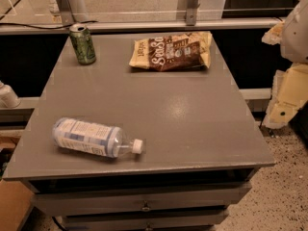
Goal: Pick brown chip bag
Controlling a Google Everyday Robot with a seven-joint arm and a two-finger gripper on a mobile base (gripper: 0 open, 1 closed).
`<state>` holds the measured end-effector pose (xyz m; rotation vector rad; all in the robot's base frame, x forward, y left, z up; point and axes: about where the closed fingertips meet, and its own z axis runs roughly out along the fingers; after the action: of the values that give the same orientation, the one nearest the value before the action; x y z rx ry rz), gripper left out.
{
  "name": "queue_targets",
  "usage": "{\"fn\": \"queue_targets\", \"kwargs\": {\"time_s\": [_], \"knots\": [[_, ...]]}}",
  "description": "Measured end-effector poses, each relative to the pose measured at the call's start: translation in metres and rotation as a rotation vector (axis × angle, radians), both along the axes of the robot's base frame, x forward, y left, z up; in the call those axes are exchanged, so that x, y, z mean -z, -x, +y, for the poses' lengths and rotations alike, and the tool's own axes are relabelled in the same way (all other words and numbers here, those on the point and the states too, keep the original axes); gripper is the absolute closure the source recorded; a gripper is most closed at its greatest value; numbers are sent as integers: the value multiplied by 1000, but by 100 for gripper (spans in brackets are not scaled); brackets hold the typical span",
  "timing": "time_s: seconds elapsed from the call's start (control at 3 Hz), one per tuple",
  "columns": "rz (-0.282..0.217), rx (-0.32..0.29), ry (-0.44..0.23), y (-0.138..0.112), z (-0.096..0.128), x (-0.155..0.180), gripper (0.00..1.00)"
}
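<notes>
The brown chip bag (pixel 171 51) lies flat at the back of the grey table (pixel 192 129), right of centre. It has a dark brown middle with white lettering and tan-yellow ends. My gripper (pixel 285 99) shows as pale cream parts at the right edge of the view, beyond the table's right side. It is below a white arm segment (pixel 298 30). It is well to the right of the bag, apart from it, and holds nothing that I can see.
A green can (pixel 83 44) stands upright at the back left of the table. A plastic bottle (pixel 94 137) lies on its side near the front left, cap pointing right. A rail (pixel 144 25) runs behind the table. Drawers (pixel 144 201) sit below its front edge.
</notes>
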<state>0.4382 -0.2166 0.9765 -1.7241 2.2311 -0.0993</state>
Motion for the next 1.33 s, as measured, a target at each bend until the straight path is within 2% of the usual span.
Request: {"fn": "queue_targets", "kwargs": {"time_s": [0.33,0.67,1.33], "knots": [[0,0,0,0,0,0,0],[-58,-8,-23,-20,-3,3,0],[-246,17,-177,-118,-14,5,0]]}}
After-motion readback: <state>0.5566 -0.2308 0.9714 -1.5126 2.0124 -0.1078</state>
